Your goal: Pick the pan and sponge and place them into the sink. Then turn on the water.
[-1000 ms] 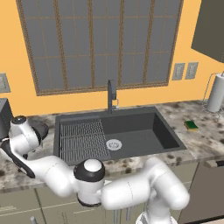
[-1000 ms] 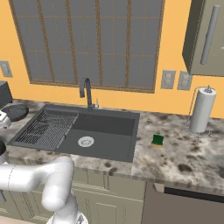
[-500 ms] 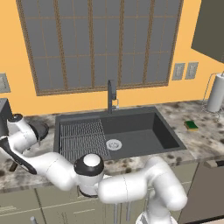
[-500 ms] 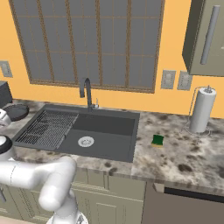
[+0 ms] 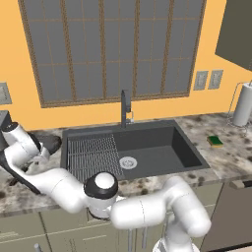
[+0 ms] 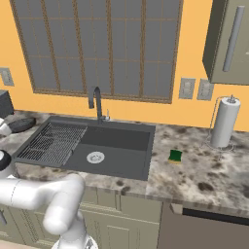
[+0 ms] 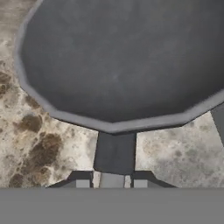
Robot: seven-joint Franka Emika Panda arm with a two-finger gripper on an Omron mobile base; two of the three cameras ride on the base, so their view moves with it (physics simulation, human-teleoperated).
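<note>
The dark grey pan (image 7: 118, 65) is held tilted off the speckled counter left of the sink (image 5: 157, 152), its bowl wide across the hand view. Its black handle (image 7: 114, 153) runs straight down between my fingertips (image 7: 83, 179), which press against both of its sides. My gripper (image 7: 112, 181) is shut on that handle. In the left base view the pan (image 5: 50, 143) sits just beyond my white hand (image 5: 22, 141); it is also at the far left as the pan (image 6: 20, 125). The yellow-green sponge (image 5: 214, 141) rests on the counter right of the sink (image 6: 121, 138), as the sponge (image 6: 175, 156).
A dark faucet (image 5: 125, 106) stands behind the basin, with a ribbed draining grid (image 5: 93, 152) and a silver drain (image 5: 128, 162) inside. A paper towel roll (image 6: 223, 121) stands at the far right. A dark appliance (image 6: 5, 103) sits behind the pan.
My hand has crept a little further left and away over the counter toward the pan. The pan has tilted and moved a little toward the sink; the sponge has stayed where it was.
</note>
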